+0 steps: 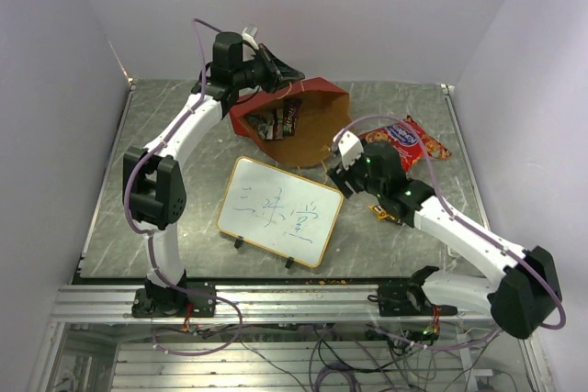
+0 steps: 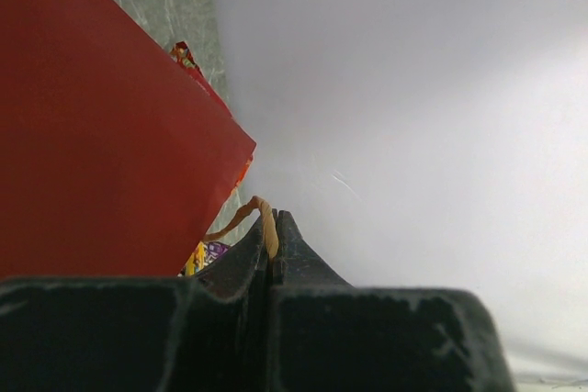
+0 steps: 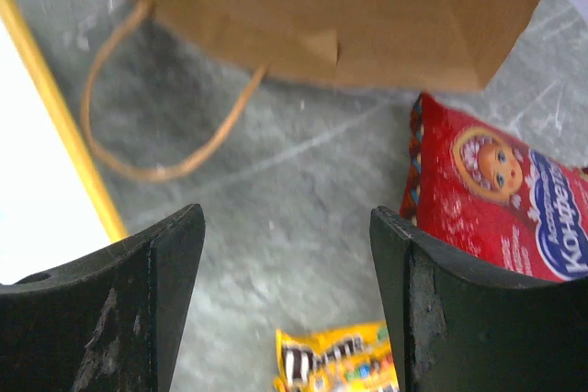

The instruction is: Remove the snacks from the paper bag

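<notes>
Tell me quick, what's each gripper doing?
Left gripper: closed on the bag handle.
Right gripper: open, holding nothing.

My desk [image 1: 367, 254] has a grey-green marbled top. Pale lilac walls [image 1: 367, 16] close it in on the far side, the left and the right. Around its middle, toward the near edge, a gold-framed whiteboard [image 1: 280, 211] sits propped on two small black feet, with blue writing across its white face. A silver rail [image 1: 303, 305] runs along the near edge.
</notes>
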`<state>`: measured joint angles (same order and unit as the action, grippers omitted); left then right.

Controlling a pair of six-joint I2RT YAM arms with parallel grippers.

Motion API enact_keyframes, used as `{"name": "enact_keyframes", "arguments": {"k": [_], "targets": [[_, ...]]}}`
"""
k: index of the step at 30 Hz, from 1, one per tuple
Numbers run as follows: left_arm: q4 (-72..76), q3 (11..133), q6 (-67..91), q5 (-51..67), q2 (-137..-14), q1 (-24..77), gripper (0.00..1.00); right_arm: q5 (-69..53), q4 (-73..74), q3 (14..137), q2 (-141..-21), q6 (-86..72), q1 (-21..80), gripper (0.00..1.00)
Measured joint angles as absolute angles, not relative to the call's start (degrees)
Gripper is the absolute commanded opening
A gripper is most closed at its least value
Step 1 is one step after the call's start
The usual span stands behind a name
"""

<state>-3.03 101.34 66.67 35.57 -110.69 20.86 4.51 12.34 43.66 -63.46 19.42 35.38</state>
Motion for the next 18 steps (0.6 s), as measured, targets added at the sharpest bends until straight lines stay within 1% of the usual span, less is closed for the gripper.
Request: {"name": "enact_keyframes", "arguments": {"k": [4, 6, 8, 12, 18], "targets": [[-3.0, 101.3, 66.7, 35.0, -110.7, 21.3, 0.07, 4.9, 6.2, 48.5, -69.7, 12.8, 35.4, 0.73], [-3.0, 101.3, 66.7, 34.9, -110.7, 21.5, 0.07, 5.7, 3.9, 51.6, -72.8, 10.7, 35.4, 0.75], [-3.0, 101.3, 66.7, 34.8, -110.7, 21.7, 0.07, 6.3, 0.5, 54.2, -75.0, 8.3, 35.4, 0.76], [-3.0, 101.4, 66.7, 34.8, -110.7, 22.0, 0.07, 6.0, -6.0, 55.2, -77.5, 4.1, 35.4, 0.76], [-3.2, 101.4, 66.4, 34.8, -110.7, 22.0, 0.07, 5.9, -9.8, 55.8, -83.5, -1.7, 35.4, 0.76]]}}
